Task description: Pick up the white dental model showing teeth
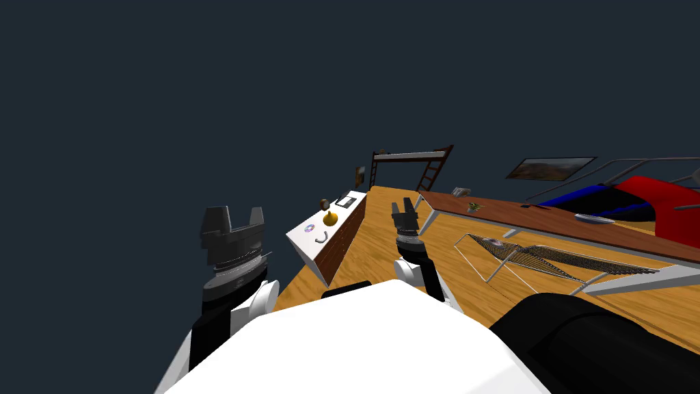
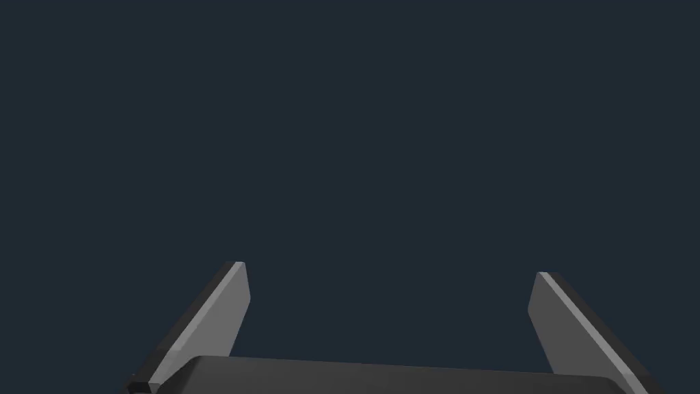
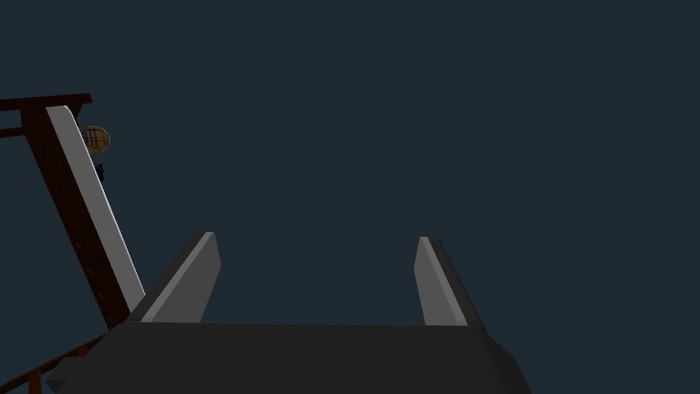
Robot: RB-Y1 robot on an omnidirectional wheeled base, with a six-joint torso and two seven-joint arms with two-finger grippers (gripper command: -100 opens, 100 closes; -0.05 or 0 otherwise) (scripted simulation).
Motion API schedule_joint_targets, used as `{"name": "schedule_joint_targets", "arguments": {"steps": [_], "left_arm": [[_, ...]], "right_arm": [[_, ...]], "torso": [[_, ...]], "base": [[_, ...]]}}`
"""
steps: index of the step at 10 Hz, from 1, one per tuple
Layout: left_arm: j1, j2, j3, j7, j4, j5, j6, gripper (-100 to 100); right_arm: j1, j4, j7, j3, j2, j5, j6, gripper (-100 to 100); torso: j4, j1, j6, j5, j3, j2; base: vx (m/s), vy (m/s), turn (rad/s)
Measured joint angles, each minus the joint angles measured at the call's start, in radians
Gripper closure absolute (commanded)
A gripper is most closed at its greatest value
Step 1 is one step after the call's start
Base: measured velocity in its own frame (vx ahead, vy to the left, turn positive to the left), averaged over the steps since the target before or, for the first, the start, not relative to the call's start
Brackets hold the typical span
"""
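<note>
Both wide open and empty, left end effector (image 1: 236, 216), right end effector (image 1: 402, 204)

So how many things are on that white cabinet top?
5: a round disc and a curved grey piece at the near end, a yellow object mid-top, a brown one and a dark-framed rectangle at the far end. Others may be hidden.

Grained, honey-coloured wood floor (image 1: 376, 246) beside a counter (image 1: 306, 244) with a smooth matt white top and dark wood side; wire-mesh metal rack (image 1: 547, 258); left claw (image 2: 389, 268) blades matt grey.
</note>
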Motion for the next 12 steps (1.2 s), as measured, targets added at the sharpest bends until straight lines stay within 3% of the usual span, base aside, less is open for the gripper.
{"name": "schedule_joint_targets", "arguments": {"steps": [3,5,7,8,9,12], "left_arm": [[0.017,0.086,0.014,0.006,0.025,0.019,0.026,-100],[0.053,0.136,0.017,0.009,0.049,0.034,0.055,-100],[0.076,0.192,0.051,0.027,0.085,0.070,0.113,-100],[0.095,0.204,0.048,0.026,0.118,0.078,0.130,-100],[0.123,0.226,0.064,0.034,0.144,0.098,0.148,-100],[0.171,0.249,0.082,0.049,0.171,0.126,0.192,-100]], "right_arm": [[0.000,0.000,0.000,0.000,0.000,0.000,0.000,0],[0.000,0.000,0.000,0.000,0.000,0.000,0.000,0],[0.000,0.000,0.000,0.000,0.000,0.000,0.000,0],[0.000,0.000,0.000,0.000,0.000,0.000,0.000,0],[0.000,0.000,0.000,0.000,0.000,0.000,0.000,0],[0.000,0.000,0.000,0.000,0.000,0.000,0.000,0]], "torso": [[-0.001,-0.002,0.000,0.000,-0.001,-0.002],[-0.001,-0.003,0.000,-0.001,-0.002,-0.004],[-0.001,-0.004,0.000,-0.001,-0.003,-0.005],[-0.001,-0.005,0.000,-0.001,-0.004,-0.006],[-0.002,-0.005,0.000,-0.001,-0.004,-0.007],[-0.001,-0.002,0.000,-0.001,-0.002,-0.003]], "base": [[0.037,-0.037,-0.022],[0.066,-0.055,-0.025],[0.089,-0.078,-0.029],[0.103,-0.085,-0.026],[0.061,-0.047,0.004],[0.045,-0.040,-0.018]]}}
